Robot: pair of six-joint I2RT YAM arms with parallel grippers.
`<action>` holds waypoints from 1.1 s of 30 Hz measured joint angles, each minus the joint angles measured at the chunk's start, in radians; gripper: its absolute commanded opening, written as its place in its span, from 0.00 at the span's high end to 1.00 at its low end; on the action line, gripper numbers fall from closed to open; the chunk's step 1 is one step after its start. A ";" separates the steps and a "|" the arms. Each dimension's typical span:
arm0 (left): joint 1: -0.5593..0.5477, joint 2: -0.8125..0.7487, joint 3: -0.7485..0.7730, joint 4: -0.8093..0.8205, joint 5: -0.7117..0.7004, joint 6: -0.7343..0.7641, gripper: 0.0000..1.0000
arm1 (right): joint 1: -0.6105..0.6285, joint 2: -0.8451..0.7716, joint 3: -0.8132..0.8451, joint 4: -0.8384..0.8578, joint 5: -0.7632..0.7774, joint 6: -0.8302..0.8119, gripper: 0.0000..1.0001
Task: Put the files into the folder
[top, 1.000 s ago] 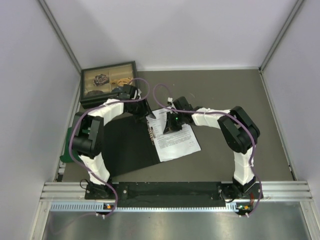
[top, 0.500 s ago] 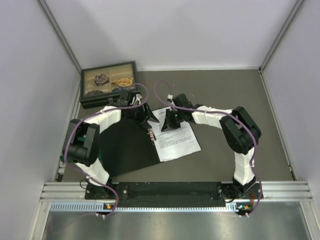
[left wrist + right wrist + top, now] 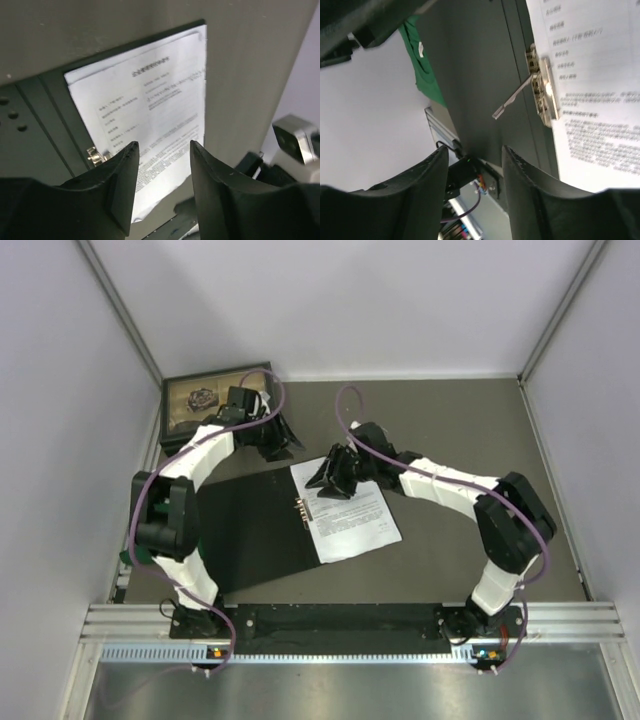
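Top camera overhead, far, whole table (image 3: 460,420). Wrist cameras close, oblique; all share files (image 3: 350,515), folder (image 3: 255,530).

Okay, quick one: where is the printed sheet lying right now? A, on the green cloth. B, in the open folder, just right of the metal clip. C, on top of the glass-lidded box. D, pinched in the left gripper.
B: the printed sheet lies flat in the open folder, with its left edge against the metal clip.
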 measured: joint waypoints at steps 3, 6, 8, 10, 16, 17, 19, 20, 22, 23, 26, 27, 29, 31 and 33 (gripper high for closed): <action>0.006 0.048 0.013 -0.019 -0.036 0.020 0.51 | 0.039 0.025 0.034 -0.046 0.003 0.074 0.57; 0.006 0.051 -0.021 -0.058 -0.085 0.038 0.52 | 0.066 0.048 0.066 -0.058 0.013 0.132 0.62; 0.006 0.046 -0.045 -0.069 -0.116 0.047 0.53 | 0.072 0.048 0.066 -0.065 0.019 0.166 0.67; 0.006 0.035 -0.078 -0.078 -0.149 0.055 0.53 | 0.074 0.053 0.066 -0.068 0.025 0.194 0.70; 0.006 -0.004 -0.150 -0.092 -0.194 0.062 0.55 | 0.084 0.135 0.089 -0.071 0.031 0.255 0.69; 0.006 -0.008 -0.155 -0.092 -0.196 0.062 0.55 | 0.088 0.150 0.092 -0.072 0.031 0.262 0.69; 0.006 -0.015 -0.168 -0.092 -0.203 0.064 0.54 | 0.097 0.169 0.093 -0.075 0.033 0.275 0.69; 0.006 -0.018 -0.172 -0.092 -0.206 0.066 0.54 | 0.101 0.175 0.093 -0.077 0.033 0.280 0.69; 0.006 -0.019 -0.179 -0.092 -0.209 0.069 0.54 | 0.107 0.179 0.093 -0.080 0.034 0.289 0.69; 0.006 -0.021 -0.181 -0.092 -0.209 0.072 0.54 | 0.108 0.179 0.093 -0.079 0.036 0.293 0.69; 0.006 -0.024 -0.185 -0.092 -0.209 0.080 0.53 | 0.109 0.180 0.099 -0.077 0.038 0.301 0.69; 0.006 -0.025 -0.185 -0.092 -0.209 0.082 0.53 | 0.109 0.180 0.099 -0.077 0.039 0.303 0.69; 0.006 -0.027 -0.185 -0.092 -0.209 0.085 0.53 | 0.110 0.182 0.099 -0.077 0.040 0.309 0.69; 0.006 -0.029 -0.185 -0.092 -0.209 0.087 0.53 | 0.110 0.186 0.099 -0.077 0.040 0.314 0.69; 0.006 -0.029 -0.185 -0.093 -0.210 0.088 0.53 | 0.110 0.190 0.099 -0.077 0.043 0.319 0.70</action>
